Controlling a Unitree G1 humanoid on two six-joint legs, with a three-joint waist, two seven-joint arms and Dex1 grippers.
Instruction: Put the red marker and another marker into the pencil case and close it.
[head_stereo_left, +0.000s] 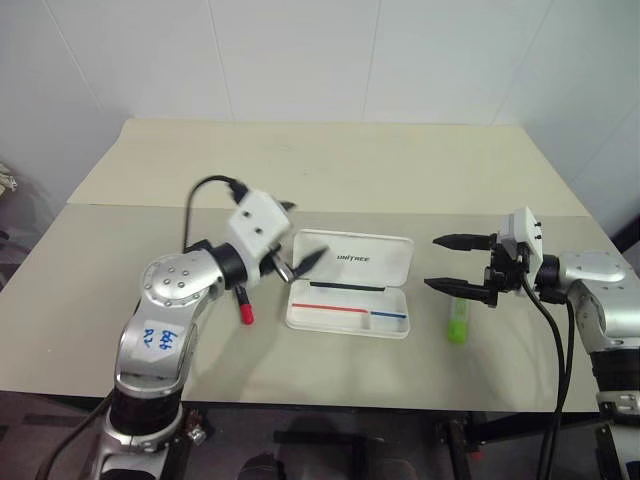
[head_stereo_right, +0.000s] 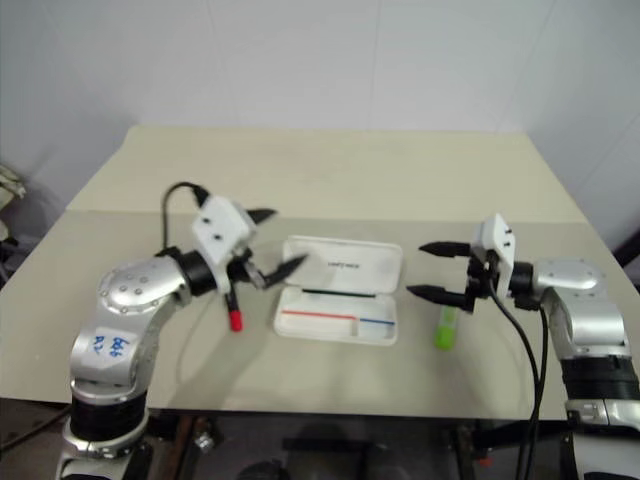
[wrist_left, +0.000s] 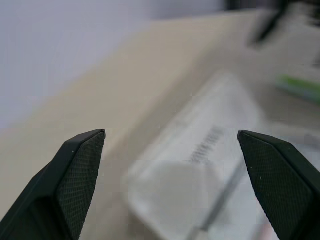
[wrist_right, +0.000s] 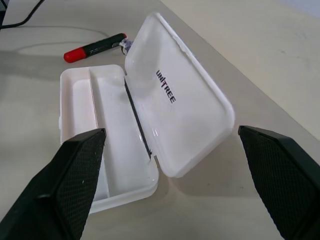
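With both the left gripper (head_stereo_left: 290, 235) and right gripper (head_stereo_left: 452, 263) released and empty, the propped pencil case (head_stereo_left: 349, 282) lid risked being knocked shut.

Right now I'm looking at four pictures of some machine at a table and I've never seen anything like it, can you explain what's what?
It is a humanoid robot with two metal arms, each ending in a hand of two black fingers. Two pictures come from cameras in its head, looking down over a beige table. The other two come from cameras on its wrists, looking out between the fingers.

On the table lies a white pencil case, lid open, with nothing in its tray. The red marker lies beside it on the robot's left, the green marker on its right.

The left hand hovers over the case's left end, the right hand above the green marker. Both are open and hold nothing.
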